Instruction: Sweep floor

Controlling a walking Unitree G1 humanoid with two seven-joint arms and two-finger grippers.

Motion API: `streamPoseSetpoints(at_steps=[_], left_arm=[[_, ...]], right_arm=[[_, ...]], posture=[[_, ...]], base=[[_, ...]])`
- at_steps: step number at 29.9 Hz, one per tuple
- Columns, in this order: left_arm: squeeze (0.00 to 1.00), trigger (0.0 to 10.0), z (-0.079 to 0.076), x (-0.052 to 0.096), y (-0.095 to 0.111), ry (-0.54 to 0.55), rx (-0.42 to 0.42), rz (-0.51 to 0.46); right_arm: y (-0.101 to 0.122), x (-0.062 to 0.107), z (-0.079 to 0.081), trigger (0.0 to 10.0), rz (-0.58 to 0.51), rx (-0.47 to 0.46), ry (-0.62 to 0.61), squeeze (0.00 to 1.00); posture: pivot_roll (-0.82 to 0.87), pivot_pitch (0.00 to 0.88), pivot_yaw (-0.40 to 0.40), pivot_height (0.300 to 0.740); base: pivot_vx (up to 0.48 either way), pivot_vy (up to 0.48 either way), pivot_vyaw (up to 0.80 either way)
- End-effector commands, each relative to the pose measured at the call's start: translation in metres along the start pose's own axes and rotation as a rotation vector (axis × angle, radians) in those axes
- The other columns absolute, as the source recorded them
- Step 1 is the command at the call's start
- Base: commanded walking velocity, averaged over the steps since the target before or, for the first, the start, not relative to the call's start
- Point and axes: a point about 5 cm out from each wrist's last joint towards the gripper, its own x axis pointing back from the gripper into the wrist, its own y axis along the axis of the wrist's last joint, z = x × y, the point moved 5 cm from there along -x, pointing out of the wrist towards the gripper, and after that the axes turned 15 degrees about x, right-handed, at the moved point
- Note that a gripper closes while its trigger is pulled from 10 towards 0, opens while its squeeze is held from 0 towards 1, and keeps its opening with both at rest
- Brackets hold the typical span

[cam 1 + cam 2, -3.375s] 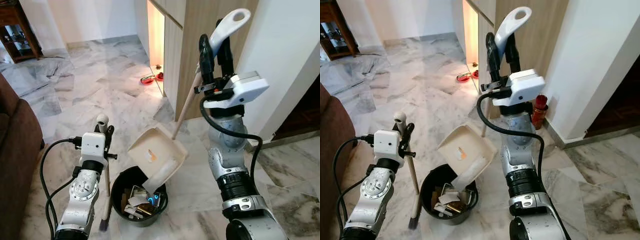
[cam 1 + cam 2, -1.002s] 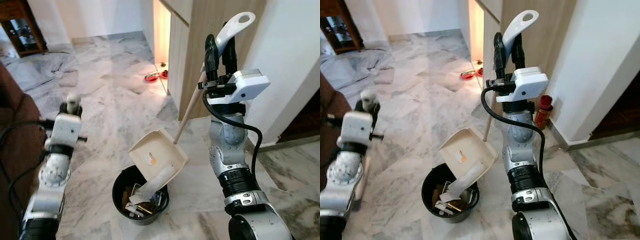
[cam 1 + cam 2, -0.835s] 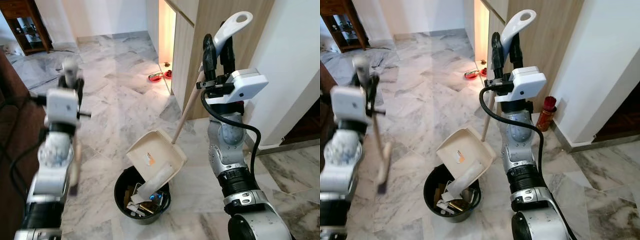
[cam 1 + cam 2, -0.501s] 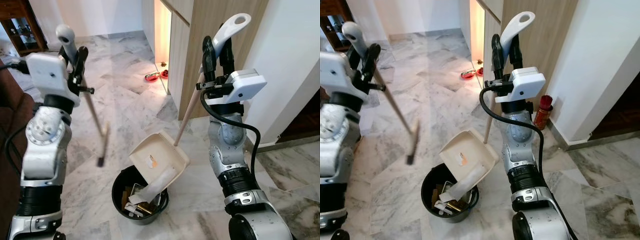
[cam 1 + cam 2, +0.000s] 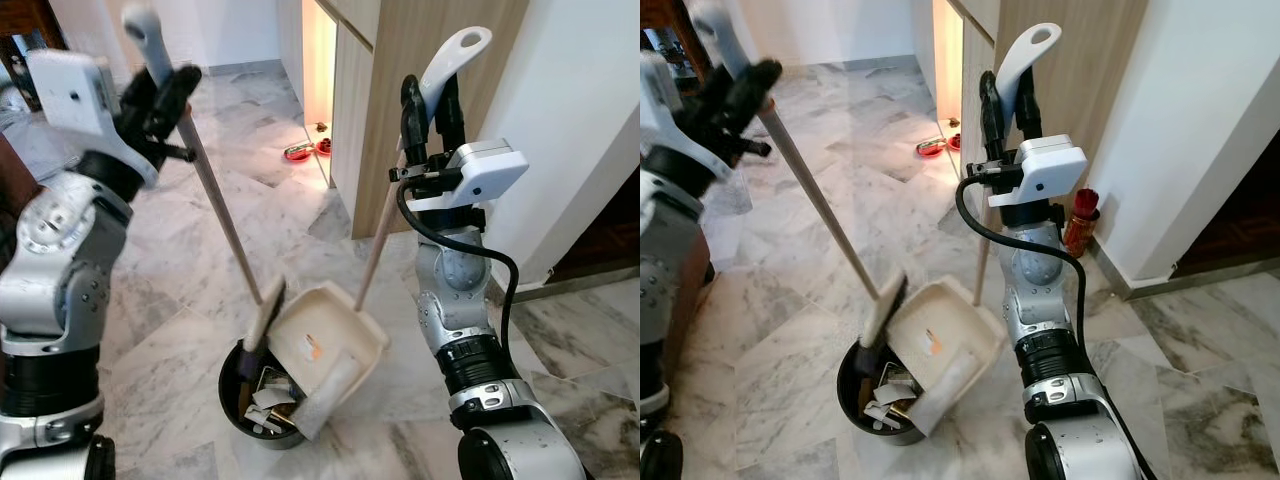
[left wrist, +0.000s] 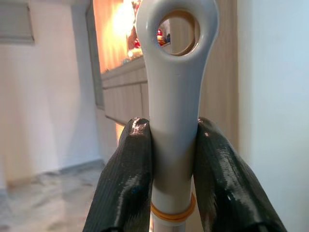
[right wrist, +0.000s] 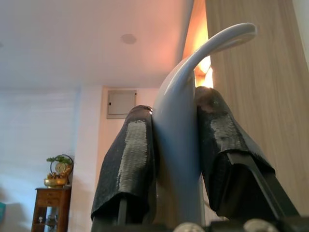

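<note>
Emptying step, by our reading: sweepings going from dustpan (image 5: 325,345) into the black bin (image 5: 245,405) on the marble floor (image 5: 150,330).

Dustpan: cream, broad tray, hung far below the right tool (image 5: 432,105), tilted mouth-down over the bin rim. A white sheet hangs over its lip. Its long wooden shaft runs up to a pale grey looped grip, on which the right tool is clamped tight.

Brush (image 5: 262,318): left tool (image 5: 160,85) clamped on its grey eyelet handle; the stick slants down and away, bristle head touching the pan's edge above the bin. Blurred.

Bin: holds paper scraps and small packets.

Next, we judge: drag the bristles along the tray to clear the sheet, holding the pan's tilt.
</note>
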Motion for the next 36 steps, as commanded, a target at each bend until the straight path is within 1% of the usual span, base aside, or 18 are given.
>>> streamPoseSetpoints(at_steps=[1, 3, 4, 6, 9, 12, 14, 16, 17, 18, 19, 20, 22, 23, 26, 27, 32, 36], left_arm=[[0.0, 10.0, -0.003, -0.001, 0.014, -0.012, -0.074, -0.045], [0.0, 10.0, 0.006, 0.001, 0.015, 0.045, -0.111, -0.054], [0.0, 10.0, 0.006, 0.001, 0.015, 0.045, -0.111, -0.054], [0.0, 10.0, 0.014, 0.003, 0.013, 0.091, -0.162, -0.046], [0.0, 10.0, 0.015, 0.006, 0.007, 0.087, -0.227, -0.021], [0.0, 10.0, 0.013, 0.01, -0.011, 0.061, -0.294, 0.056], [0.0, 10.0, 0.016, 0.015, -0.026, 0.067, -0.294, 0.122], [0.0, 10.0, 0.023, 0.027, -0.052, 0.085, -0.29, 0.211], [0.0, 10.0, 0.029, 0.037, -0.068, 0.111, -0.262, 0.255], [0.0, 10.0, 0.029, 0.037, -0.068, 0.111, -0.262, 0.255], [0.0, 10.0, 0.036, 0.051, -0.088, 0.139, -0.25, 0.312], [0.0, 10.0, 0.039, 0.058, -0.099, 0.155, -0.233, 0.34], [0.0, 10.0, 0.042, 0.069, -0.113, 0.179, -0.212, 0.378], [0.0, 10.0, 0.042, 0.078, -0.125, 0.178, -0.201, 0.415], [0.0, 10.0, 0.044, 0.099, -0.15, 0.199, -0.171, 0.488], [0.0, 10.0, 0.044, 0.099, -0.15, 0.199, -0.171, 0.488], [0.0, 10.0, 0.048, 0.129, -0.177, 0.234, -0.146, 0.577], [0.0, 10.0, 0.047, 0.14, -0.186, 0.234, -0.155, 0.604]], right_arm=[[0.015, -0.011, -0.002, 10.0, -0.074, -0.002, -0.015, 0.0], [0.014, -0.012, -0.004, 10.0, -0.065, -0.025, -0.033, 0.0], [0.014, -0.012, -0.004, 10.0, -0.065, -0.025, -0.033, 0.0], [0.01, -0.012, -0.009, 10.0, -0.04, -0.057, -0.069, 0.0], [0.007, -0.013, -0.018, 10.0, -0.028, -0.086, -0.114, 0.0], [0.009, -0.013, -0.02, 10.0, -0.038, -0.096, -0.126, 0.0], [0.009, -0.013, -0.021, 10.0, -0.037, -0.123, -0.14, 0.0], [0.007, -0.013, -0.024, 10.0, -0.028, -0.171, -0.173, 0.0], [0.008, -0.013, -0.024, 10.0, -0.028, -0.178, -0.177, 0.0], [0.008, -0.013, -0.024, 10.0, -0.028, -0.178, -0.177, 0.0], [0.008, -0.013, -0.023, 10.0, -0.031, -0.183, -0.171, 0.0], [0.009, -0.013, -0.022, 10.0, -0.034, -0.182, -0.168, 0.0], [0.011, -0.013, -0.02, 10.0, -0.044, -0.159, -0.155, 0.0], [0.015, -0.013, -0.014, 10.0, -0.072, -0.103, -0.113, 0.0], [0.02, -0.012, -0.004, 10.0, -0.091, -0.096, -0.086, 0.0], [0.02, -0.012, -0.004, 10.0, -0.091, -0.096, -0.086, 0.0], [0.027, -0.01, 0.003, 10.0, -0.125, -0.057, -0.081, 0.0], [0.027, -0.009, 0.007, 10.0, -0.12, -0.053, -0.086, 0.0]], posture=[[0.1, 0.0, 0.004, 0.74], [0.1, 0.0, 0.003, 0.74], [0.1, 0.0, 0.003, 0.74], [0.1, 0.0, 0.001, 0.74], [0.1, 0.0, 0.001, 0.74], [0.11, 0.0, 0.0, 0.74], [0.11, 0.0, 0.0, 0.74], [0.11, 0.0, -0.001, 0.74], [0.11, 0.0, -0.001, 0.74], [0.11, 0.0, -0.001, 0.74], [0.11, 0.0, 0.001, 0.74], [0.11, 0.0, 0.0, 0.74], [0.11, 0.0, 0.0, 0.74], [0.11, 0.0, 0.001, 0.74], [0.11, 0.0, 0.001, 0.74], [0.11, 0.0, 0.001, 0.74], [0.12, 0.0, -0.001, 0.74], [0.12, 0.0, -0.004, 0.74]], base=[[0.0, 0.0, 0.0], [0.0, 0.0, 0.0], [0.0, 0.0, 0.0], [0.0, 0.0, 0.0], [0.0, 0.0, 0.0], [0.0, 0.0, 0.0], [0.0, 0.0, 0.0], [0.0, 0.0, 0.0], [0.0, 0.0, 0.0], [0.0, 0.0, 0.0], [0.0, 0.0, 0.0], [0.0, 0.0, 0.0], [0.0, 0.0, 0.0], [0.0, 0.0, 0.0], [0.0, 0.0, 0.0], [0.0, 0.0, 0.0], [0.0, 0.0, 0.0], [0.0, 0.0, 0.0]])
